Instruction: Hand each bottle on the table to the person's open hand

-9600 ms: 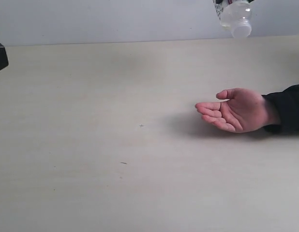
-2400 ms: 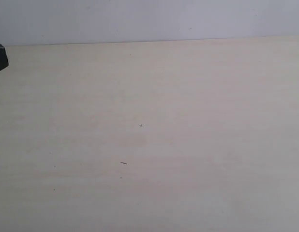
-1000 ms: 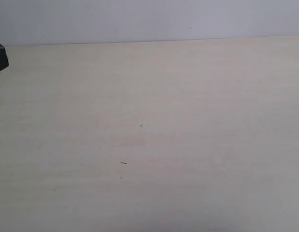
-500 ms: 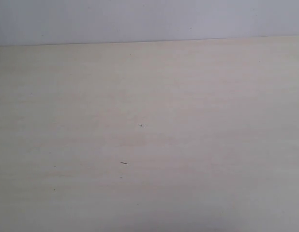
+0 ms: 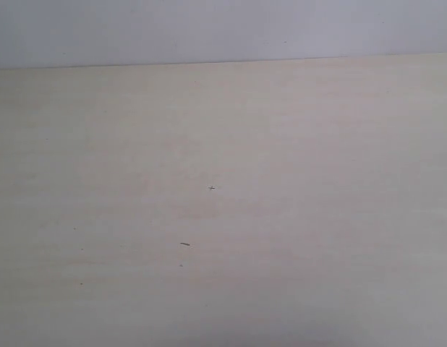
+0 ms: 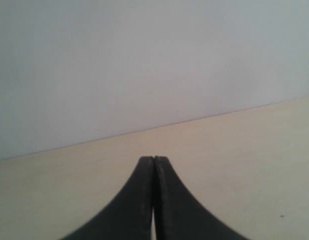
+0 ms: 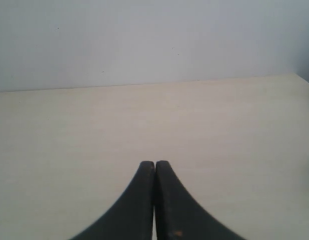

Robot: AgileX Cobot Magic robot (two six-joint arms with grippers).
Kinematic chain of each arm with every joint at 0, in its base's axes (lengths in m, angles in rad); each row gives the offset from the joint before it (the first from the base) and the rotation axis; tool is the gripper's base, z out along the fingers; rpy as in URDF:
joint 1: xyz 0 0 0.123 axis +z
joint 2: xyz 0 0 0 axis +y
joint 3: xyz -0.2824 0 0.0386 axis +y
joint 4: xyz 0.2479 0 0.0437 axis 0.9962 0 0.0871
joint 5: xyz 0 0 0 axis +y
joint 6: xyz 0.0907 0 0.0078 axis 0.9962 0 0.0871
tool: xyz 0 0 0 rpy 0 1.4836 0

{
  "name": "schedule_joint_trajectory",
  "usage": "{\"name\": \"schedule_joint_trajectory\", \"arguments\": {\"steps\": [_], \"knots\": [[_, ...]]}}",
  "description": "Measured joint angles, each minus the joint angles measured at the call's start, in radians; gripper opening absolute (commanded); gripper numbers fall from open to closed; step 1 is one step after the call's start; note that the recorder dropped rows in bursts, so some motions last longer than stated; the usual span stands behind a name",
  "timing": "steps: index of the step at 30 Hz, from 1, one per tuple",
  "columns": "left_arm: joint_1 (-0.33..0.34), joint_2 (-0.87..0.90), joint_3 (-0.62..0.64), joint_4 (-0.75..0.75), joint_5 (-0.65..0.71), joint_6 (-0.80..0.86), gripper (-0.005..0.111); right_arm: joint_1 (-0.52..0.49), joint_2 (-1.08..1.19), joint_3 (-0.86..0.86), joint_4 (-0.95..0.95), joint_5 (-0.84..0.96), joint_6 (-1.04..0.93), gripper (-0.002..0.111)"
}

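No bottle and no hand shows in any view. The pale beige table (image 5: 281,217) fills the exterior view, bare except for a few tiny dark specks (image 5: 184,243). Neither gripper appears in the exterior view. In the left wrist view my left gripper (image 6: 153,159) is shut, its black fingers pressed together with nothing between them, over the table (image 6: 244,150). In the right wrist view my right gripper (image 7: 154,163) is likewise shut on nothing, above the table (image 7: 219,125).
A plain grey-white wall (image 5: 209,29) rises behind the table's far edge (image 5: 223,62). The same wall (image 6: 144,60) backs the left wrist view. The table's corner (image 7: 294,76) shows in the right wrist view.
The hand and the raised bottle seen long ago are gone. The dark object at the exterior view's left edge slid out of view within the last second.
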Motion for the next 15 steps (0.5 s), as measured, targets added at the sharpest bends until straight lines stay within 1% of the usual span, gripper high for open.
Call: {"name": "schedule_joint_trajectory", "arguments": {"steps": [3,8,15], "knots": [[0.002,-0.004,0.000,-0.002,0.018,0.000,0.000,0.000,0.000,0.000,0.000,0.000,0.000,0.001],[0.002,-0.005,0.000,-0.002,0.085,0.003,0.000,0.000,0.000,0.000,0.000,0.000,0.000,0.001],[0.002,-0.076,0.001,-0.002,0.093,0.003,0.000,0.000,0.000,0.000,0.000,0.000,0.000,0.001]]}}
